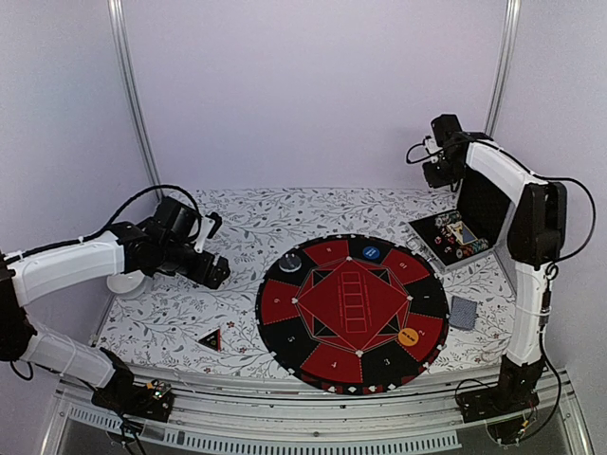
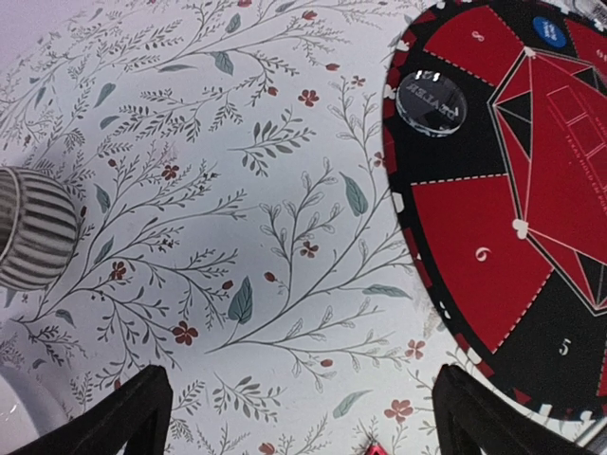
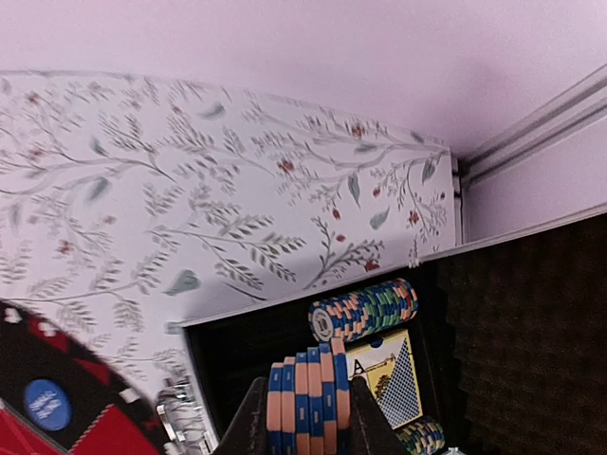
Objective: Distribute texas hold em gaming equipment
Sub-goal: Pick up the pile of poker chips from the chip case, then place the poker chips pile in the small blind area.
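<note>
**Op A:** R side, what've you got?
**Op B:** I see the right gripper [image 3: 305,428] clamped tight on a stack of blue-and-orange striped poker chips [image 3: 303,384]. It's up over the open black chip case [image 1: 482,210], off the far-right rim of the large round red-and-black mat [image 1: 353,313].
**Op A:** L?
**Op B:** The left gripper [image 2: 308,427] has its jaws spread wide w/ nothing in them, over the floral tablecloth [image 2: 237,209] left of the mat. A black-red triangle [image 1: 210,339] lies off its near-left edge, and a grey-blue card deck [image 1: 463,312] sits just right of it.
</note>
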You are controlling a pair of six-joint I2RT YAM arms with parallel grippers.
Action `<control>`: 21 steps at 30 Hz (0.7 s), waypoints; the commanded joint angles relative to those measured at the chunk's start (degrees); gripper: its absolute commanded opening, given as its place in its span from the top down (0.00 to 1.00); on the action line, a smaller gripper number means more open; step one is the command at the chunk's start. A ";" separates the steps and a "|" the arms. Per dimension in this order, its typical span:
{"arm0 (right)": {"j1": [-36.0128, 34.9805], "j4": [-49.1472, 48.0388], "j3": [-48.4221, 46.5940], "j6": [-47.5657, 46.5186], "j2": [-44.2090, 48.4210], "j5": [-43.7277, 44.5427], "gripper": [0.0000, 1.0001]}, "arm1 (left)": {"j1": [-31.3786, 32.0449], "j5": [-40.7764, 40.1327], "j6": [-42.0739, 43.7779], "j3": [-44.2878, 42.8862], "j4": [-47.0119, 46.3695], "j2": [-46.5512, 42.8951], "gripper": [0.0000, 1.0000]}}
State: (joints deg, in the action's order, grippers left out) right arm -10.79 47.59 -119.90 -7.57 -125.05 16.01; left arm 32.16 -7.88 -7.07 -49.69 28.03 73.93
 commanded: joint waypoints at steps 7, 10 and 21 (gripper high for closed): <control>-15.51 -5.36 19.98 11.87 22.55 -36.00 0.98 | 2.21 12.84 2.53 5.54 -15.61 -13.66 0.07; -19.40 -9.70 25.39 16.75 24.87 -45.55 0.98 | 8.47 12.89 7.03 6.59 -22.97 -16.14 0.07; -26.62 -20.93 39.24 24.23 28.64 -61.15 0.98 | 24.93 9.31 36.63 7.40 -44.72 -4.55 0.02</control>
State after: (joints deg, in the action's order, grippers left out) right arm -36.53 34.50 -84.73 12.93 -100.53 -34.20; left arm 54.41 0.97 16.60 -43.27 -5.61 64.77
